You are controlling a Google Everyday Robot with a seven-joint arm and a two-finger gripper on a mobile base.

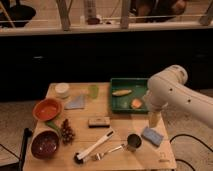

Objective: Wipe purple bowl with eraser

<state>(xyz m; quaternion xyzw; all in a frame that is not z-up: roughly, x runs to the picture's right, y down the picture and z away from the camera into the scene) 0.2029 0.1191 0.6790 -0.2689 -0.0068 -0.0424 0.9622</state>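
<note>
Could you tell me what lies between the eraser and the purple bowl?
The camera view shows a dark knobbly cluster between eraser and bowl. The end effector hangs by the blue pad.

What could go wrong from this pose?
1. The gripper hangs by the light blue pad, well right of the eraser: it may grab the wrong wiper.
2. Reaching the purple bowl at the far left means passing the metal cup and brush; a low sweep may knock them.
</note>
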